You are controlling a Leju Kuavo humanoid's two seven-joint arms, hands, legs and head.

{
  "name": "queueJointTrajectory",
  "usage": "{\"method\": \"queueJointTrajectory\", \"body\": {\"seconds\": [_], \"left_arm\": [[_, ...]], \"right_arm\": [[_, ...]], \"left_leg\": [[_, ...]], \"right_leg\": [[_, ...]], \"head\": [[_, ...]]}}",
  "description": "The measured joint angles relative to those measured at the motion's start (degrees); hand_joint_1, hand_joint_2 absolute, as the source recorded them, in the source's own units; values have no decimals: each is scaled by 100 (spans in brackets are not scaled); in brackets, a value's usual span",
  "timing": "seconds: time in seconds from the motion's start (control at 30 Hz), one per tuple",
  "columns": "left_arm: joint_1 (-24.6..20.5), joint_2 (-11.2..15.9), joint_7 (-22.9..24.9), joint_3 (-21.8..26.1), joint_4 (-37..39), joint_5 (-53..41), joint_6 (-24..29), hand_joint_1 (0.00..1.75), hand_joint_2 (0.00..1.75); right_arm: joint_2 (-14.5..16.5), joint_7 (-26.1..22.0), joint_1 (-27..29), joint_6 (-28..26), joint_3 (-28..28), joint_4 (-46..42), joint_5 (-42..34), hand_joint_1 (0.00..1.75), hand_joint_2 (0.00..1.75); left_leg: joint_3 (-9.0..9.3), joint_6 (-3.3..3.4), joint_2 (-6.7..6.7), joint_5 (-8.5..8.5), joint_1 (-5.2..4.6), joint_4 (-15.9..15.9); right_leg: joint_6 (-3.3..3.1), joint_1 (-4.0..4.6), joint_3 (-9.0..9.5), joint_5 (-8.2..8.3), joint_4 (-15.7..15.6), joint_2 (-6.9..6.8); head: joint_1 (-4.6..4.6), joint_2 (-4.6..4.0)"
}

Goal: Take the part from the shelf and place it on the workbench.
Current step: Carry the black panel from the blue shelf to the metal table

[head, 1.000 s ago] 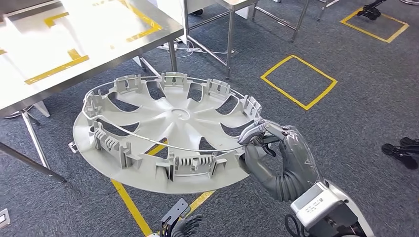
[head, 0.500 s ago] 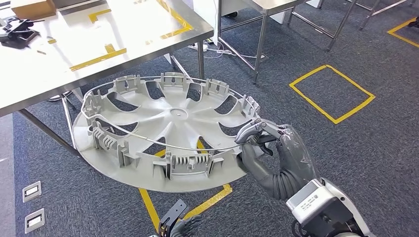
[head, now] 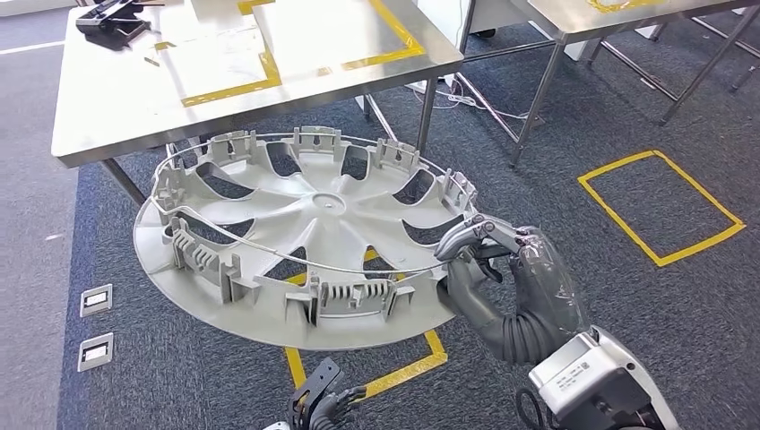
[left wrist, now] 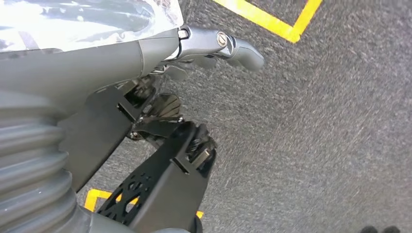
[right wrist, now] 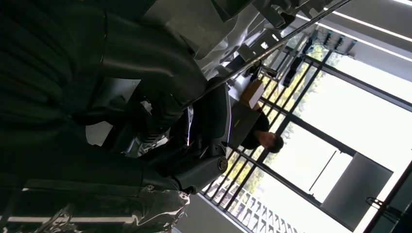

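The part is a pale grey wheel cover (head: 314, 224) with a thin wire ring around its rim, lying nearly flat and inner side up in mid-air above the carpet. My right hand (head: 502, 278) grips its near right edge, fingers curled over the rim and wire. In the right wrist view that hand (right wrist: 160, 111) is dark and close, with the cover's ribs (right wrist: 204, 24) beyond it. The steel workbench (head: 116, 98) stands just beyond the cover's far edge. My left hand (head: 327, 405) hangs low beside my body and holds nothing; its fingers (left wrist: 214, 48) hang loosely over the carpet.
Yellow tape marks (head: 269, 81) and a black device (head: 112, 13) lie on the bench. A second steel table (head: 574, 9) stands at the back right. A yellow taped square (head: 663, 206) and floor sockets (head: 96, 300) mark the carpet. A person (right wrist: 262, 136) is by the windows.
The whole view has shifted: the workbench now spans more of the picture's top and the floor square has slid right. The cover stays in my right hand's grip as before.
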Motion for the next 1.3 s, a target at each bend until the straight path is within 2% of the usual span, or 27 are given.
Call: {"method": "queueJointTrajectory", "body": {"seconds": [0.03, 0.1, 0.13, 0.17, 0.27, 0.53, 0.63, 0.73, 0.77, 0.83, 0.9, 0.93, 0.97, 1.0, 1.07, 1.1, 1.13, 1.23, 1.3], "left_arm": [[0, 0, 0, 0, 0, 1, -1, 0, 175], [-1, -3, 0, 1, 0, 1, -1, 0, 175], [0, -5, 0, 2, -1, 3, 1, 0, 175], [3, -8, 0, 3, -1, 7, 2, 0, 175], [17, -8, -1, 4, -1, 15, 3, 0, 175], [19, 15, 0, 4, 0, 8, -5, 0, 175], [18, 25, 4, 4, 0, 1, -6, 0, 175], [17, 38, 14, 3, -1, -4, -10, 0, 175], [15, 42, 17, 3, -1, -5, -13, 0, 175], [6, 43, 20, 3, -2, -5, -16, 0, 175], [3, 43, 20, 3, -2, -5, -20, 0, 175], [7, 43, 20, 2, -2, -6, -21, 0, 175], [12, 43, 20, 2, -2, -7, -22, 0, 175], [16, 42, 20, 1, -2, -8, -22, 0, 175], [21, 41, 20, -1, -1, -10, -22, 0, 175], [16, 41, 20, -1, -1, -11, -21, 0, 175], [10, 44, 21, -1, 0, -12, -20, 0, 175], [11, 45, 24, -4, 0, -16, -23, 0, 175], [6, 46, 21, -7, 0, -17, -26, 0, 175]], "right_arm": [[-2, -5, 2, -3, -2, 6, 14, 175, 175], [-7, -24, 3, -11, -7, 11, 21, 175, 175], [-8, -40, 2, -15, -10, 13, 13, 175, 175], [-9, -60, 2, -17, -12, 14, 2, 175, 175], [-13, -97, 7, -8, -14, 15, -31, 175, 175], [-15, -116, 18, 30, -11, 15, -70, 175, 175], [-15, -124, 22, 42, -10, 15, -72, 175, 175], [-16, -140, 22, 43, -15, 15, -72, 175, 175], [-16, -145, 19, 43, -18, 15, -71, 175, 175], [-19, -151, 16, 43, -22, 15, -71, 175, 175], [-21, -157, 21, 43, -21, 16, -70, 175, 175], [-23, -157, 30, 43, -20, 16, -69, 175, 175], [-25, -157, 39, 43, -19, 16, -67, 175, 175], [-26, -156, 46, 43, -17, 17, -64, 175, 175], [-30, -154, 54, 43, -18, 19, -55, 175, 175], [-30, -153, 54, 43, -18, 22, -51, 175, 175], [-30, -152, 56, 43, -19, 25, -49, 175, 175], [-35, -147, 64, 42, -20, 27, -47, 175, 175], [-37, -139, 68, 42, -22, 26, -41, 175, 175]], "left_leg": [[11, 2, -34, -13, -10, 9], [30, -18, -88, -47, -24, 30], [26, -38, -107, -60, -31, 45], [15, -62, -119, -67, -32, 55], [2, -97, -128, -88, -24, 68], [41, -102, -125, -100, -29, 28], [42, -87, -125, -109, -46, 27], [96, -42, -120, -118, -41, -53], [146, -24, -118, -119, -22, -92], [255, 1, -117, -129, 19, -129], [306, 4, -116, -162, 35, -129], [331, -6, -117, -184, 43, -128], [362, -22, -120, -213, 56, -125], [403, -45, -126, -249, 72, -119], [504, -115, -141, -348, 111, -102], [537, -159, -146, -394, 122, -89], [552, -205, -148, -433, 127, -82], [589, -313, -135, -491, 125, -80], [520, -348, -77, -506, 126, 120]], "right_leg": [[-24, 7, 29, 194, -175, 3], [-91, 32, 277, 647, -875, 40], [-115, 45, 396, 772, -1188, 60], [-132, 60, 468, 826, -1380, 79], [-137, 79, 503, 805, -1493, 90], [-163, 69, 517, 786, -1499, 91], [-146, 55, 524, 779, -1506, 90], [-94, 50, 554, 813, -1466, 88], [-72, 53, 548, 801, -1401, 85], [-23, 43, 384, 616, -1042, 78], [30, 19, 25, 335, -398, 73], [54, 4, -136, 260, -149, 70], [74, -11, -215, 294, -73, 68], [92, -25, -194, 435, -199, 66], [129, -47, 78, 879, -875, 77], [123, -39, 205, 983, -1205, 88], [77, -26, 287, 1032, -1408, 100], [-149, 7, 339, 937, -1485, 93], [-233, -1, 437, 884, -1511, 69]], "head": [[3, -1], [10, -1], [13, -1], [10, -1], [-5, -2], [-30, -2], [-31, -2], [-41, -1], [-37, -1], [-6, -2], [28, -2], [33, -2], [37, -2], [39, -2], [49, -2], [67, -2], [82, -2], [48, -1], [-7, -1]]}}
